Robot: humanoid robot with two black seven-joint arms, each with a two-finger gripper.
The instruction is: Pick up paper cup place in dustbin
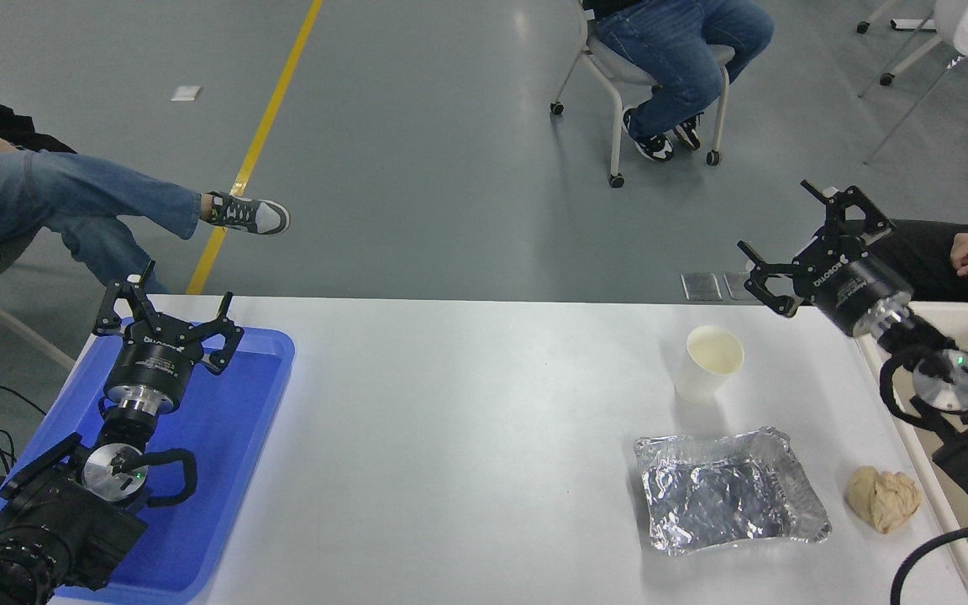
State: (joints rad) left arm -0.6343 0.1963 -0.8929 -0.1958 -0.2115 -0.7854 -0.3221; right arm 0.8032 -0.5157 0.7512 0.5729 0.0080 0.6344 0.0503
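Your right gripper [791,239] hangs wide open, far right of the upright paper cup [707,363]. The dustbin [929,504] sits right. Your left gripper [166,307], open, parks over the blue tray [232,470].

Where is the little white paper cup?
Head view: the paper cup stands upright on the table's right side, just behind the foil tray.

You see a matt, smooth paper cup [709,363] on the smooth white table [467,437]. The foil tray [728,491] is crinkled, shiny metal. The tan paper ball [883,497] looks rough and crumpled. The blue tray [223,470] is glossy plastic, the cream dustbin [933,504] smooth plastic.
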